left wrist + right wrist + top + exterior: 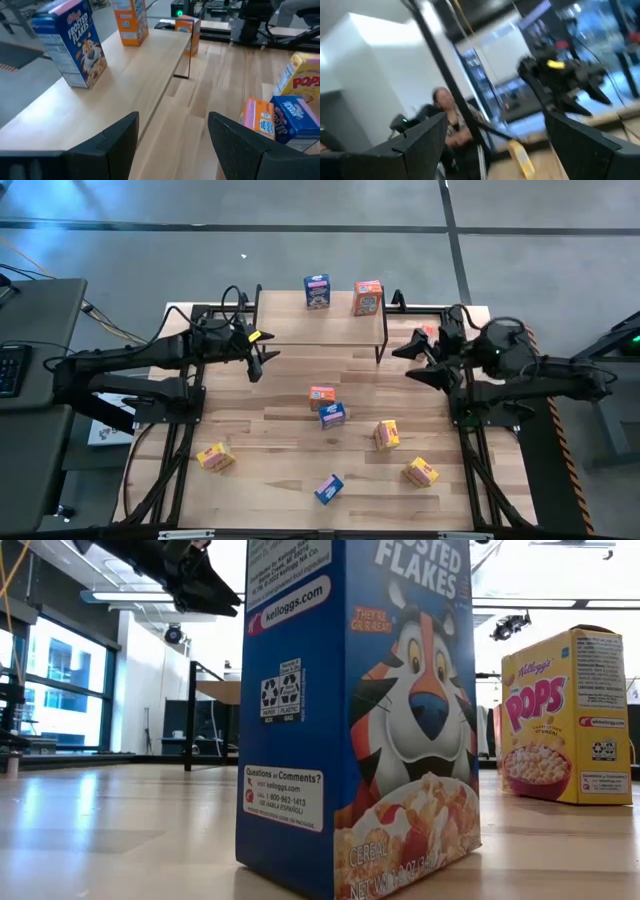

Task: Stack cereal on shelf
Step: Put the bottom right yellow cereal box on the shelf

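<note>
The shelf [320,328] stands at the table's far middle. A blue cereal box [317,290] and an orange one [367,298] stand upright on its plank top [125,85]. Several more cereal boxes lie loose on the table, among them an orange one [321,395] and a blue one [332,415] at the centre. My left gripper [258,352] hovers open and empty at the shelf's left end, above the level of the plank. My right gripper [412,362] is raised off the shelf's right end, open and empty, pointing toward the table's left.
Yellow boxes lie at the near left [215,457], near right [421,471] and right of centre [387,434], and a blue one [328,488] near the front edge. Another orange box [187,32] stands past the shelf's right end. The plank's left half is bare.
</note>
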